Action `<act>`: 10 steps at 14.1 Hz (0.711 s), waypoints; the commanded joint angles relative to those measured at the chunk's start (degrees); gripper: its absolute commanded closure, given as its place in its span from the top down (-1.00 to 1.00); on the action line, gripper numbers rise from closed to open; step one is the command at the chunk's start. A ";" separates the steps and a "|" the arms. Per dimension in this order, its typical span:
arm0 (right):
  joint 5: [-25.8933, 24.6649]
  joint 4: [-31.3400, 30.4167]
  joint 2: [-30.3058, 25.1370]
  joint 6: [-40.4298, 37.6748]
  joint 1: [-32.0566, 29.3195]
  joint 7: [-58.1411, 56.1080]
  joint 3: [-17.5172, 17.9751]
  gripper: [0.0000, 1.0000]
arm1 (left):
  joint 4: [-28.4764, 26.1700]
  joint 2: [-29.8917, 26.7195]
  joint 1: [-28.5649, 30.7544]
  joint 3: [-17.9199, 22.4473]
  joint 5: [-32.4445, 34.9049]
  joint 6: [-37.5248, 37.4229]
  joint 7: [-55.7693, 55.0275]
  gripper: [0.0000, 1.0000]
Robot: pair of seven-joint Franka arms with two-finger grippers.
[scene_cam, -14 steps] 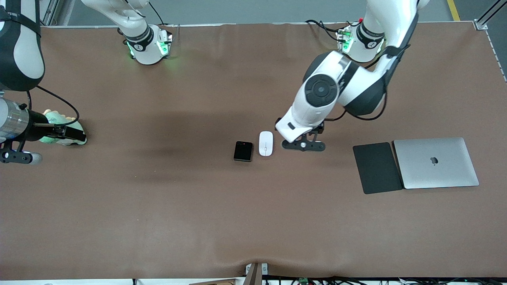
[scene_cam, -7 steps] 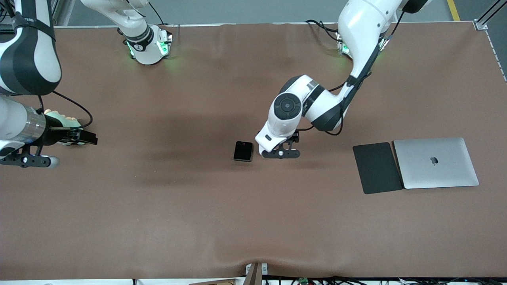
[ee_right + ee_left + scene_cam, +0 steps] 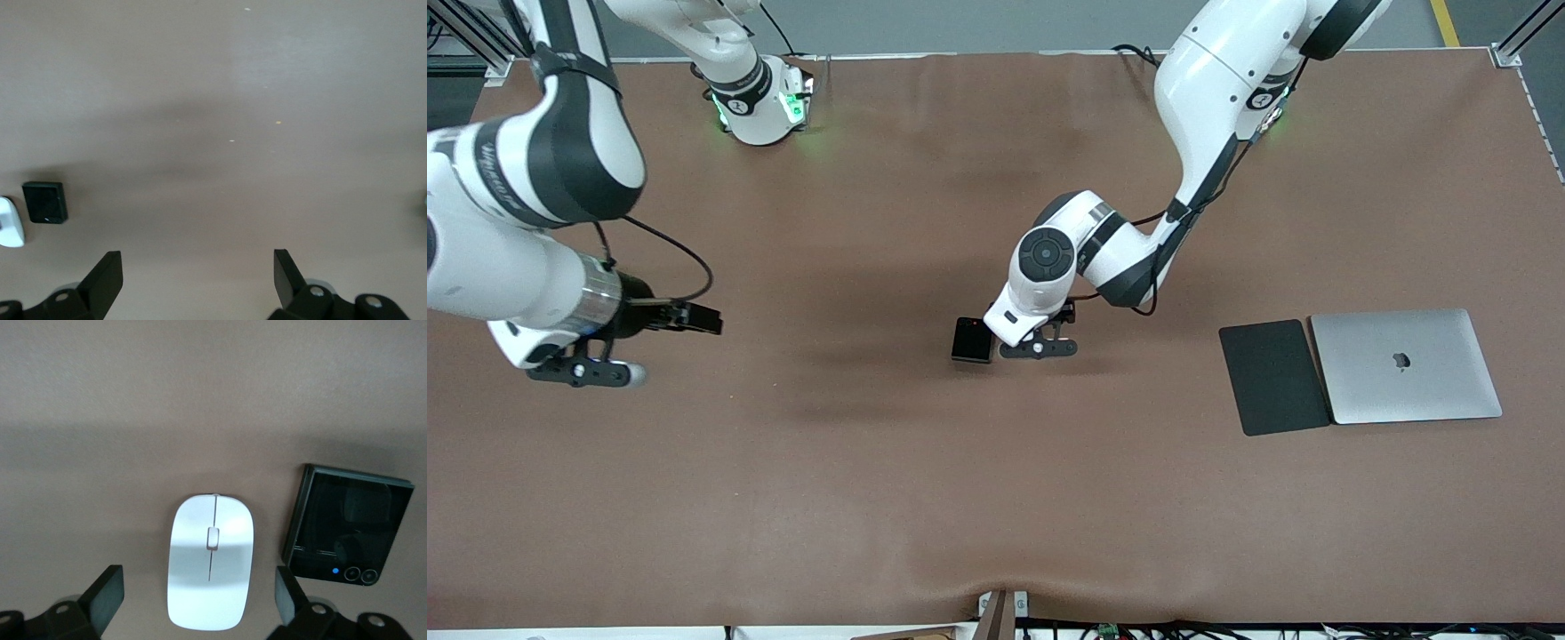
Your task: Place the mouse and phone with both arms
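Note:
The white mouse (image 3: 211,570) lies on the brown table beside the black, nearly square phone (image 3: 347,527). My left gripper (image 3: 198,597) hangs low over the mouse, open, one finger on each side and neither touching it. In the front view the left hand (image 3: 1018,333) hides the mouse, and the phone (image 3: 972,340) shows just beside it. My right gripper (image 3: 694,316) is open and empty over bare table toward the right arm's end. Its wrist view shows the phone (image 3: 45,202) and a sliver of the mouse (image 3: 10,223) some way off.
A matte dark grey pad (image 3: 1272,377) and a closed silver laptop (image 3: 1405,366) lie side by side toward the left arm's end of the table. The brown table cover (image 3: 996,498) runs to the edge nearest the front camera.
My left arm has swung from beside the mouse to over it, covering it in the front view. My right arm has moved in from the table's end toward the middle.

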 commanded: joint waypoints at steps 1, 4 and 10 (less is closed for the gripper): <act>1.12 0.68 0.67 0.20 0.21 1.17 -0.32 1.00 | 1.35 1.86 -1.13 0.72 1.30 1.77 -1.75 1.00; 1.12 0.59 0.76 0.20 0.39 1.17 -0.32 1.00 | 1.35 3.36 -1.49 0.81 1.30 4.76 -2.02 0.94; 1.20 0.59 6.11 7.38 0.21 1.08 -0.32 1.00 | 1.35 4.24 -1.84 0.81 2.70 4.85 -2.02 0.73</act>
